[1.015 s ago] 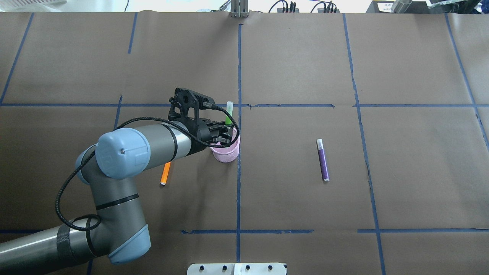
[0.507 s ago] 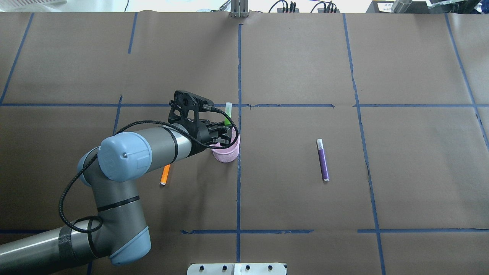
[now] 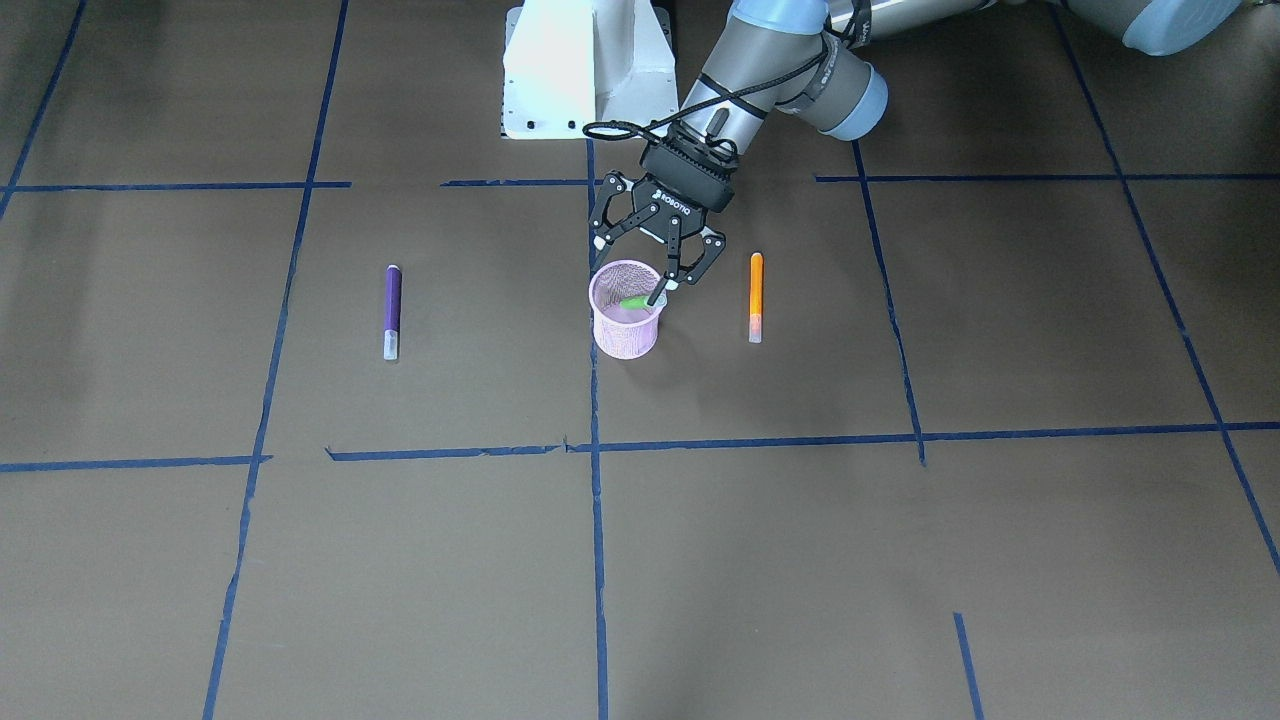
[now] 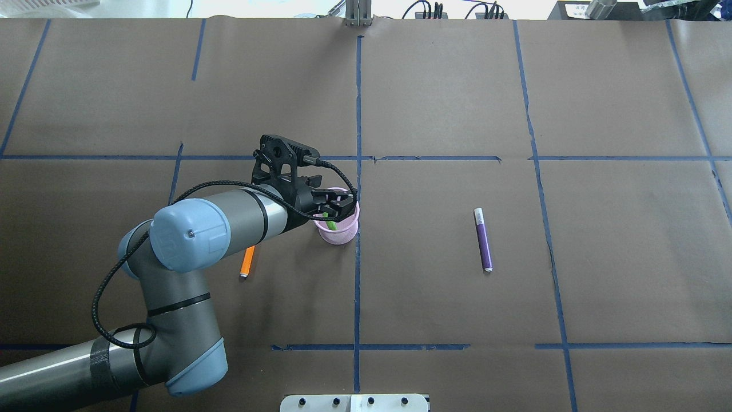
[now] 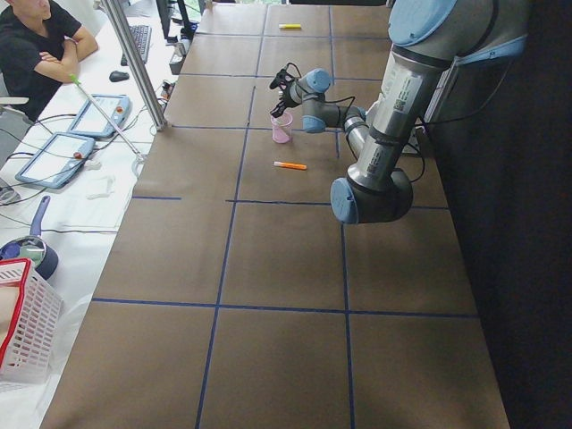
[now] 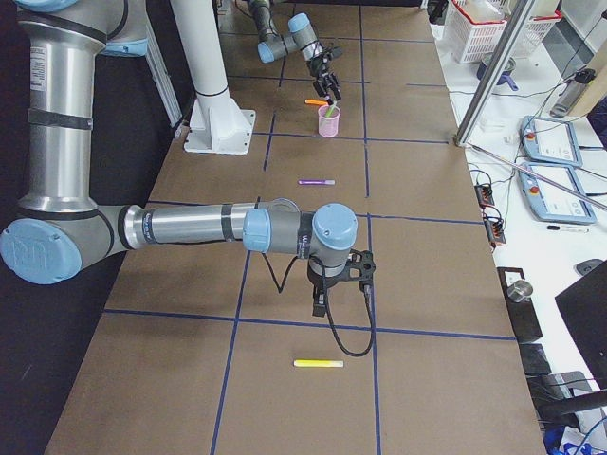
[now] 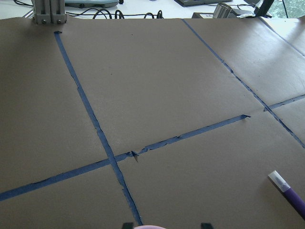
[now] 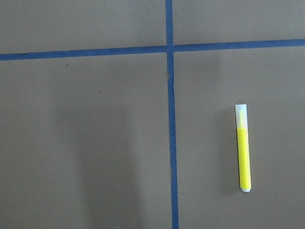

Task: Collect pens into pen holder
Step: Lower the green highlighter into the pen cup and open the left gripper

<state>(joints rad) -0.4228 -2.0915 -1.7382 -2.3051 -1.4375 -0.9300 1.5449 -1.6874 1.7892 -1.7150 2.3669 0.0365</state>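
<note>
The pink mesh pen holder (image 3: 626, 335) (image 4: 343, 233) stands near the table's middle. A green pen (image 3: 633, 301) (image 4: 326, 216) lies slanted inside it. My left gripper (image 3: 645, 262) (image 4: 334, 205) hangs just over the rim, open, holding nothing. An orange pen (image 3: 756, 295) (image 4: 247, 262) lies beside the holder under my left forearm. A purple pen (image 3: 392, 310) (image 4: 483, 240) (image 7: 288, 191) lies on the other side. A yellow pen (image 8: 243, 148) (image 6: 319, 363) lies near my right gripper (image 6: 324, 296); that one is open.
Blue tape lines divide the brown paper cover. The white robot base (image 3: 585, 70) sits at the near edge and a metal post (image 4: 357, 14) at the far edge. A seated person (image 5: 36, 45), tablets and a basket (image 5: 22, 326) are beyond the operators' side.
The green pen stood upright in my left gripper above the holder; now it has dropped inside and the gripper has opened. The arm barely moved.
</note>
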